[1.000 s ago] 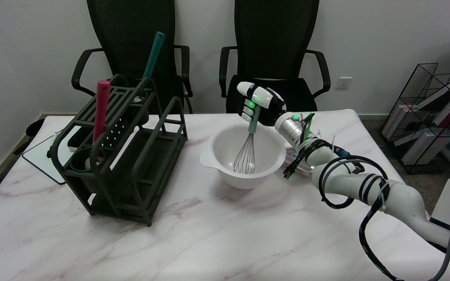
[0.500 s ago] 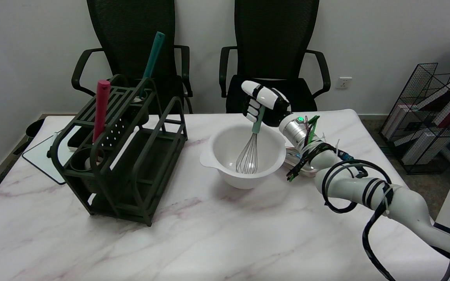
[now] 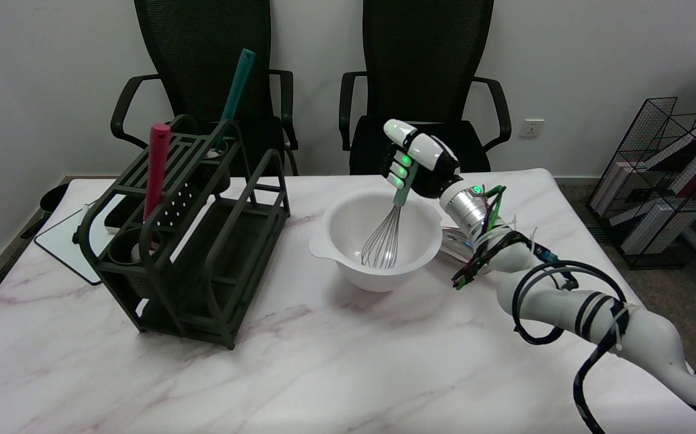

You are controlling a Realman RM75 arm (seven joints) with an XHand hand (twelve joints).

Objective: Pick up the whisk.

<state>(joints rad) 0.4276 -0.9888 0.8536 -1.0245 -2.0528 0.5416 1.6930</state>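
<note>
Whisk (image 3: 384, 235) handle gripped by right hand (image 3: 415, 161), wires in unmarked white bowl (image 3: 330, 238)

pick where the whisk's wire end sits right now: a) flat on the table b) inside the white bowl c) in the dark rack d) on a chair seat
b: the right hand grips the whisk by its handle, and the wire loops hang down inside the white bowl.

Setting: looked like an office | two black mesh office chairs (image 3: 426, 72) stood past the marble-patterned table's (image 3: 300, 361) far edge | wire rack of books (image 3: 673, 181) sat on floor beyond right edge | plain white walls (image 3: 595, 60)
</note>
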